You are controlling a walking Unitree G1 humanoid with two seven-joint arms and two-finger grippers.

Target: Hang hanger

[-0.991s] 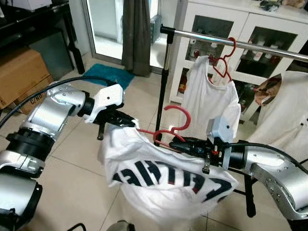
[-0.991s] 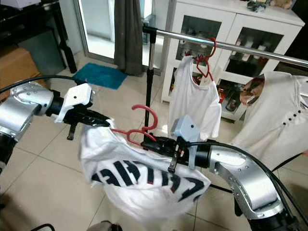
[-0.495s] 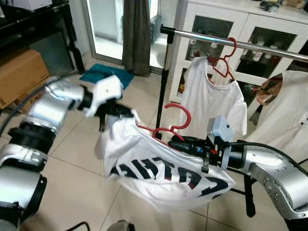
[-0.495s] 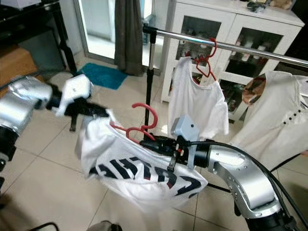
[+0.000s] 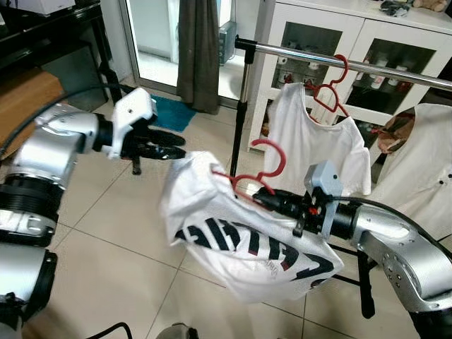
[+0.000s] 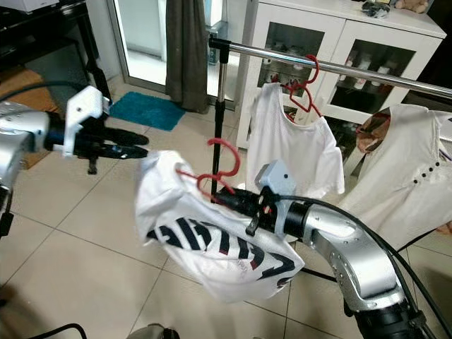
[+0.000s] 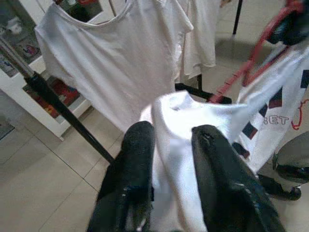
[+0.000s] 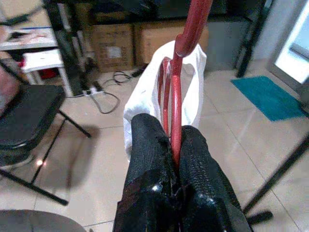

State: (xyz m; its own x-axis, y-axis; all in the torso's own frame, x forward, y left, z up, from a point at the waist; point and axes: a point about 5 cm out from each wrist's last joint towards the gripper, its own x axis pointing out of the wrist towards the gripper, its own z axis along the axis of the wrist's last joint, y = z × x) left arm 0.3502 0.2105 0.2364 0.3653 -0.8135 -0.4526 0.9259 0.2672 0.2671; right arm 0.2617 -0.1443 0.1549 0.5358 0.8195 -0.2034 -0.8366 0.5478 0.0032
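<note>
Left eye view: left gripper [image 5: 173,145] has released the white shirt [image 5: 240,244] and withdrawn, jaws spread, leaving the red hanger [image 5: 258,176] pinched solely in the right gripper [image 5: 265,200], below the rail [image 5: 346,63], ready to lift.
</note>
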